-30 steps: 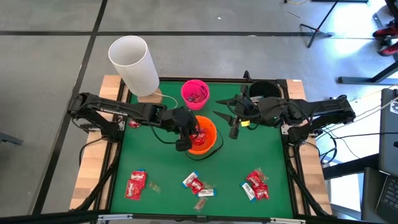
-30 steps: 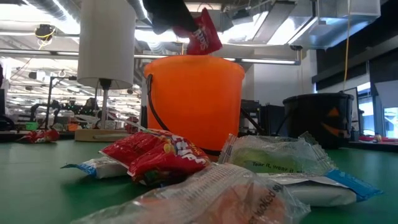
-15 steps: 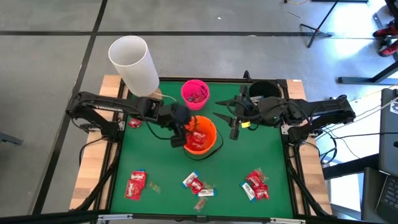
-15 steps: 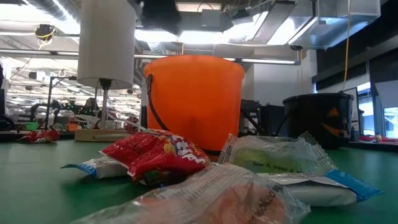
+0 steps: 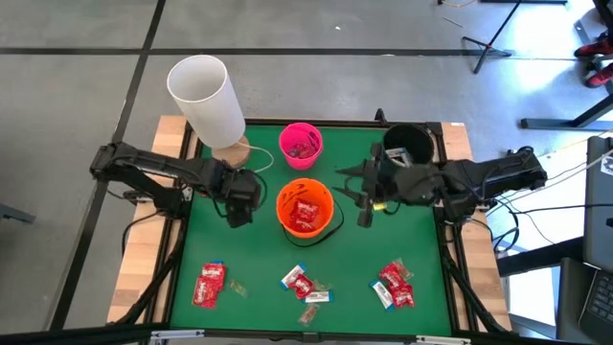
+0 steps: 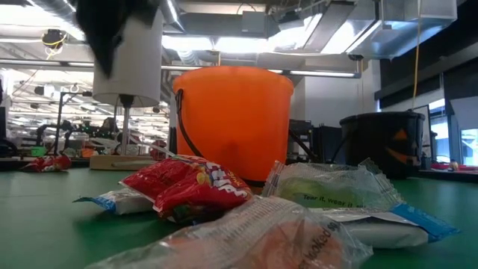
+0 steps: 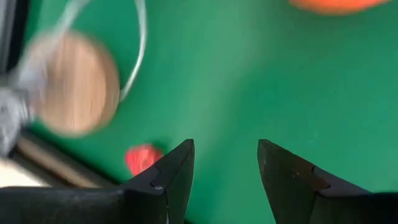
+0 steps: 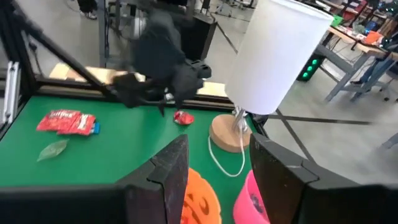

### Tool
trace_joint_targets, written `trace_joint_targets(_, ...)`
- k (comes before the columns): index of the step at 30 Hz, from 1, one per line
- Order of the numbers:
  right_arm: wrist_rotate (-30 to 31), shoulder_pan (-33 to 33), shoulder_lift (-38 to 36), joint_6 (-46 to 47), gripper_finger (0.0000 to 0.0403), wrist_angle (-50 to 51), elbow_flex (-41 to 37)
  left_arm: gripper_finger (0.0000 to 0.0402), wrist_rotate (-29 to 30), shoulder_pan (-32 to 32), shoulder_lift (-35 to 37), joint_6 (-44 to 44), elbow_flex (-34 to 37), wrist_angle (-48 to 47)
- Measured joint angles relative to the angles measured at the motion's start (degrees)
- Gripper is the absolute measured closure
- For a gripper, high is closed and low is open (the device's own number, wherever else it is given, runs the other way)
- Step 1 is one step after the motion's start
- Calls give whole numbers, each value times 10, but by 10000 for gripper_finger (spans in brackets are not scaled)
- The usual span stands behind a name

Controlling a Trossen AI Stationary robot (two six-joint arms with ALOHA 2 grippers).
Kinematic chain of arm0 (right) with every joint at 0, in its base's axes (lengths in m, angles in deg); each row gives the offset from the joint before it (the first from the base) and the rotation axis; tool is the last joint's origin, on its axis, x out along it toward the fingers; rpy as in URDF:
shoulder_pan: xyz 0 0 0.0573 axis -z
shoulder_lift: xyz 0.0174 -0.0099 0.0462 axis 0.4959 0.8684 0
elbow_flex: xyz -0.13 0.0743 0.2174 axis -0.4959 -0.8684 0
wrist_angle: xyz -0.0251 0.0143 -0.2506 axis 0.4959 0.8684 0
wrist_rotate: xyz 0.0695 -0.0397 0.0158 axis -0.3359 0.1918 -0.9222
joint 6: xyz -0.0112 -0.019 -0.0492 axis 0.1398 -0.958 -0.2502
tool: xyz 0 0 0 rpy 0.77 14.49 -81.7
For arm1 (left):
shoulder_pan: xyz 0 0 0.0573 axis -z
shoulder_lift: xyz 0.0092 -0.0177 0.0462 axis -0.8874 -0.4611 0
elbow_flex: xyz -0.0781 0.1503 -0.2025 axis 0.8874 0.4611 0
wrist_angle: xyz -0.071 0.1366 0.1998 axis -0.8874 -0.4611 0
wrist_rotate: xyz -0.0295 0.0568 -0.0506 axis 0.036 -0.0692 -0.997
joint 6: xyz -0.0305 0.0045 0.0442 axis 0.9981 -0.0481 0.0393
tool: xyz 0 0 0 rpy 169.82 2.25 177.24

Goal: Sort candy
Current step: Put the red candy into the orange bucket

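Lying nearest the front edge of the green table (image 5: pixel 249 259) are three loose groups of candy (image 5: pixel 303 286): a red pack at the left (image 5: pixel 209 284), a mixed clump in the middle, and another red cluster at the right (image 5: pixel 395 285). Farther back, at the middle of the mat, stands the orange bucket (image 5: pixel 305 208) with red wrappers inside it. Just to its left hangs the left gripper (image 5: pixel 237 213), jaws parted and holding nothing (its wrist view shows bare green between the fingers). To the bucket's right, the right gripper (image 5: pixel 364 206) hovers above the mat, its jaws likewise apart and empty. One small red sweet (image 5: pixel 205 191) sits near the left edge, beside the lamp's round wooden base (image 5: pixel 231 149). Behind stand the pink bucket (image 5: pixel 300 144), the black bucket (image 5: pixel 407 141) and the white lamp shade (image 5: pixel 205 99).
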Motion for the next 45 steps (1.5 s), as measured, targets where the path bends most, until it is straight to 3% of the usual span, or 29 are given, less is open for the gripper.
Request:
trace_joint_targets(6,69,-57,0,-1,237,38,0,234,-39,-64,17,117,183,26)
trace_joint_targets(12,103,-86,-1,-5,237,5,-31,234,-45,-149,17,117,281,130)
trace_joint_targets(19,114,-85,-4,-5,237,-5,-49,234,0,-223,17,97,301,149)
trace_joint_targets(26,114,-85,-4,-5,237,-10,-53,234,4,-268,17,76,301,149)
trace_joint_targets(40,114,-85,-4,-3,237,-13,-54,235,-39,-270,19,77,383,229)
trace_joint_targets(45,114,-85,-4,-14,237,-22,-54,267,-36,-243,16,74,367,227)
